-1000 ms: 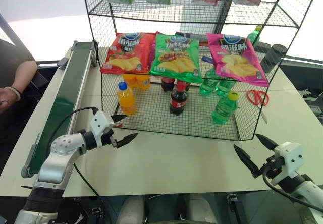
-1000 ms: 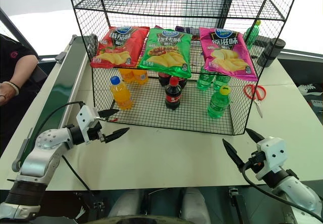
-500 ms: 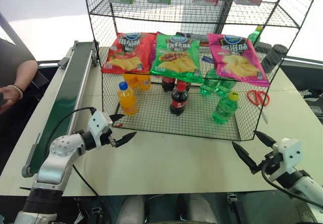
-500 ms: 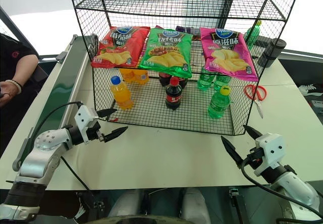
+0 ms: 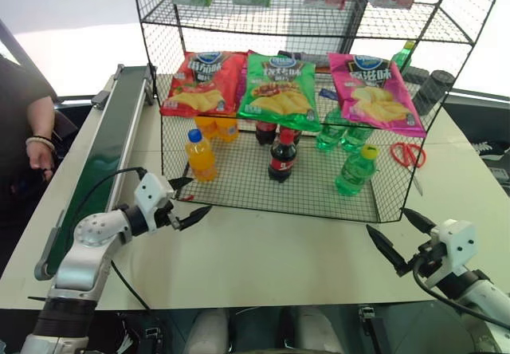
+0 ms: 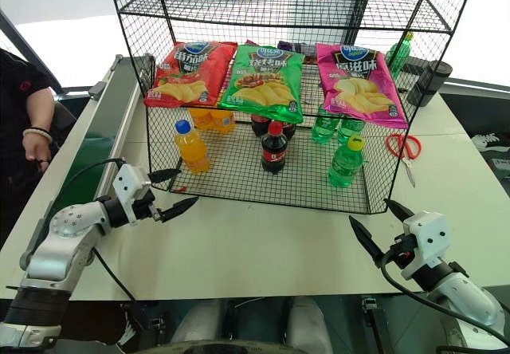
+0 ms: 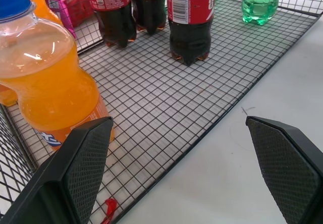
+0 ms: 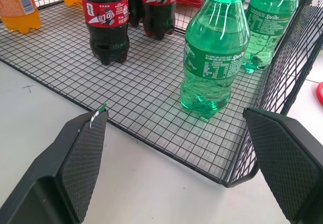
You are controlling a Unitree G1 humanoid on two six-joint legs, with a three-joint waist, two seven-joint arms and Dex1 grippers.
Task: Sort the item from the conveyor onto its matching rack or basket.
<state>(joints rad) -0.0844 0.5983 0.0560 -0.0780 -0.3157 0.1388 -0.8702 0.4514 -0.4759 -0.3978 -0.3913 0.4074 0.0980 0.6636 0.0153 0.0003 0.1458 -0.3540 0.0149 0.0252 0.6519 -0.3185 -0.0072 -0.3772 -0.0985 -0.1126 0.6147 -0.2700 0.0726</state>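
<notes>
The black wire basket (image 5: 263, 202) already holds the green bottle (image 5: 355, 171), upright at its right front corner, well away from the conveyor (image 5: 100, 163). It stands ahead of the right gripper (image 5: 401, 238), much the nearer; the left gripper (image 5: 187, 201) faces the orange drink (image 5: 200, 155). Both have fingers spread wide, empty.

A green bottle (image 8: 214, 52) with a yellow cap stands upright in the wire basket (image 8: 151, 100), near its corner. A cola bottle (image 8: 106, 24) stands apart. The right gripper (image 8: 176, 171) hovers spread wide over the white surface (image 8: 136, 183).
</notes>
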